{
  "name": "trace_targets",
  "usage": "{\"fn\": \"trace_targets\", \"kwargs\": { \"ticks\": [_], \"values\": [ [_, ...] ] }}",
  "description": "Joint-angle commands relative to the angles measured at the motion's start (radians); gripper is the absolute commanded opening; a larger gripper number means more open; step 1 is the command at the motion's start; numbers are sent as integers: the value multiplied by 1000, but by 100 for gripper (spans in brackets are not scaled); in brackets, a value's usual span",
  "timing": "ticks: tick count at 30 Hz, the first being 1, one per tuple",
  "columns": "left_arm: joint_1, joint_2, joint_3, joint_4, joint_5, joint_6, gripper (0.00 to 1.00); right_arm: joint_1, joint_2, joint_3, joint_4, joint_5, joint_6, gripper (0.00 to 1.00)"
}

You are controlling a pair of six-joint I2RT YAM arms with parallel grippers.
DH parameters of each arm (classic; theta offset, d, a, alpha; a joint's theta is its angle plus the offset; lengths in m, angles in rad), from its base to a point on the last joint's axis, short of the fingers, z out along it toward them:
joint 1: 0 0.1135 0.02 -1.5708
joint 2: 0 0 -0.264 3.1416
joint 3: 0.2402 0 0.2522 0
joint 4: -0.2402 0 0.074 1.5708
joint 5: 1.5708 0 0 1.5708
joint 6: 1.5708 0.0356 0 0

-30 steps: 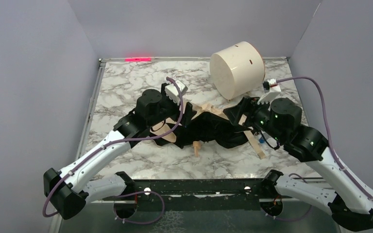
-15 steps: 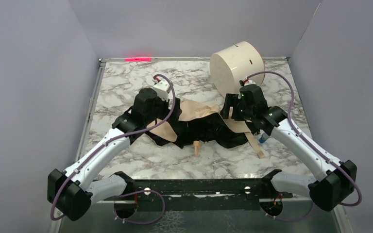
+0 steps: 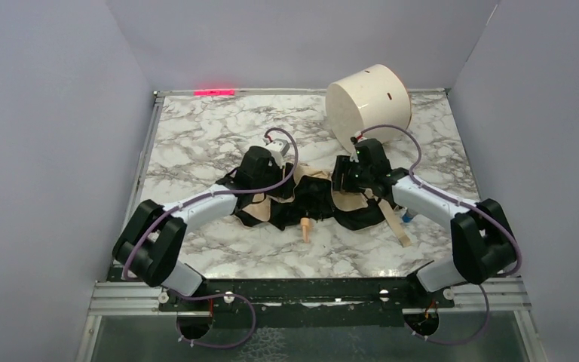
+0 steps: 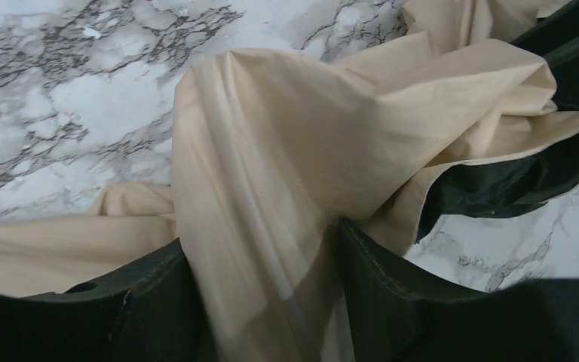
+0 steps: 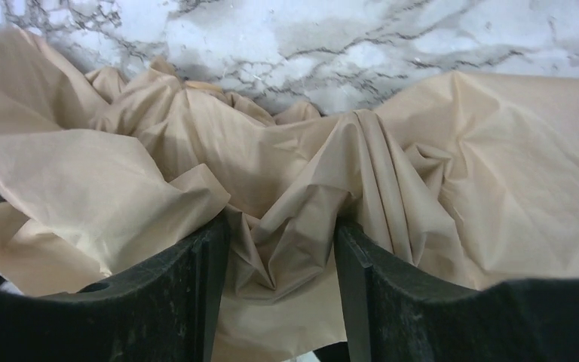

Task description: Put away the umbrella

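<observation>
**Asker:** Where is the umbrella now?

**Me:** The umbrella (image 3: 313, 197) lies crumpled in the middle of the marble table (image 3: 196, 128). It is in front of the white drum (image 3: 368, 105) and apart from it. Its peach handle knob (image 3: 306, 226) points toward my bases.

**Asker:** And your hands?

**Me:** My left gripper (image 4: 262, 253) stands about halfway open. A ridge of the beige canopy is between the jaws and touches both. My right gripper (image 5: 279, 235) is the same, on a bunch of wrinkled cloth. Whether either has a firm hold, or any hold yet, I cannot tell.

**Asker:** How will it handle?

**Me:** Light, I think, and very soft. The thin cloth may slide and stretch in a pinch (it will not carry the frame well). For lifting, the stiff part just behind the knob seems the better place, not the loose folds.
</observation>
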Motion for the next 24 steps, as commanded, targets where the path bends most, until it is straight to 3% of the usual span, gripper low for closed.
{"fn": "trace_targets", "kwargs": {
  "ticks": [1,8,11,18,24],
  "values": [
    [-35,97,44,178,89,-41,60,-7,86,-24,233,-117,36,56],
    [-93,253,101,233,125,-60,55,-7,183,-77,482,-354,68,57],
    [-92,261,113,215,91,-58,62,-7,170,-81,496,-419,54,58],
    [-71,46,135,29,-57,-10,87,-7,-91,-36,156,-136,-24,79],
    [-36,-249,102,-151,-164,8,99,-11,-266,0,-95,173,-75,86]
  ]
}}
